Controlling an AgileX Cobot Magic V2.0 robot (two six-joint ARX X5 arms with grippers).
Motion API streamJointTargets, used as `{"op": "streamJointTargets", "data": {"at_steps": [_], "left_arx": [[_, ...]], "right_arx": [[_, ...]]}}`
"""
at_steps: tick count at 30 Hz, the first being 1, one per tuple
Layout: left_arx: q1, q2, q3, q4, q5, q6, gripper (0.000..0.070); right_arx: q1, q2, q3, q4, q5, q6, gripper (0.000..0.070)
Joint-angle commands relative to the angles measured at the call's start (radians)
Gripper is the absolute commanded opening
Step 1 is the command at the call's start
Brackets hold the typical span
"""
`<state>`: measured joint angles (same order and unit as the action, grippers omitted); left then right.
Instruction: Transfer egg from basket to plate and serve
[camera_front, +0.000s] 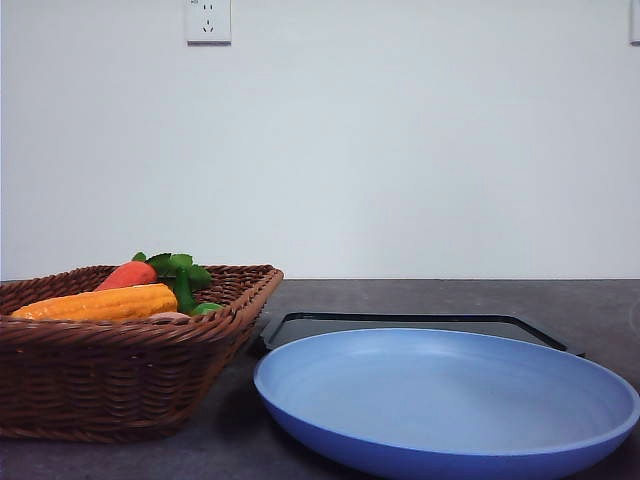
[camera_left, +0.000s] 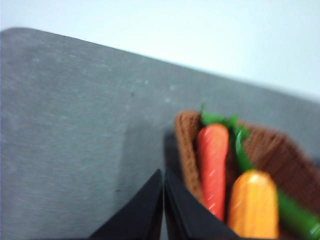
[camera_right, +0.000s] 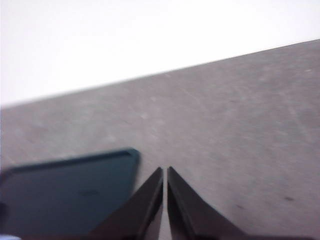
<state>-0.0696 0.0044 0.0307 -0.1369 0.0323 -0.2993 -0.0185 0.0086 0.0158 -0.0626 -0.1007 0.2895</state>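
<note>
The egg (camera_front: 168, 316) — a small pinkish-brown sliver — lies in the woven brown basket (camera_front: 120, 380), beside the pale-blue plate (camera_front: 450, 400). Left pincer (camera_left: 163, 200) and right pincer (camera_right: 165, 195) — both pressed together, empty.

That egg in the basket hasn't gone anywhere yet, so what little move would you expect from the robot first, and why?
Probably the left gripper should open and shift over the basket. Its fingers are shut and empty, beside the basket's corner next to the carrot and corn cob. The egg just peeks from beneath the corn in the front view, and the blue plate holds nothing.
</note>
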Motion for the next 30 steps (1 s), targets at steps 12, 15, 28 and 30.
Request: {"op": "streamJointTargets", "data": {"at_steps": [12,15,28,30], "left_arx": [[0.000,0.021,0.045,-0.025,0.109,-0.215,0.0000],[0.000,0.069,0.112,-0.085,0.134,-0.214,0.0000],[0.000,0.503,0.425,-0.131,0.374,-0.127,0.0000],[-0.001,0.586,0.477,-0.147,0.446,-0.113,0.0000]], "right_arx": [[0.003,0.006,0.056,0.021,-0.083,0.207,0.0000],[0.003,0.032,0.123,-0.009,-0.082,0.207,0.0000],[0.003,0.406,0.537,-0.191,-0.145,0.098,0.0000],[0.003,0.469,0.596,-0.219,-0.193,0.067,0.0000]]}}
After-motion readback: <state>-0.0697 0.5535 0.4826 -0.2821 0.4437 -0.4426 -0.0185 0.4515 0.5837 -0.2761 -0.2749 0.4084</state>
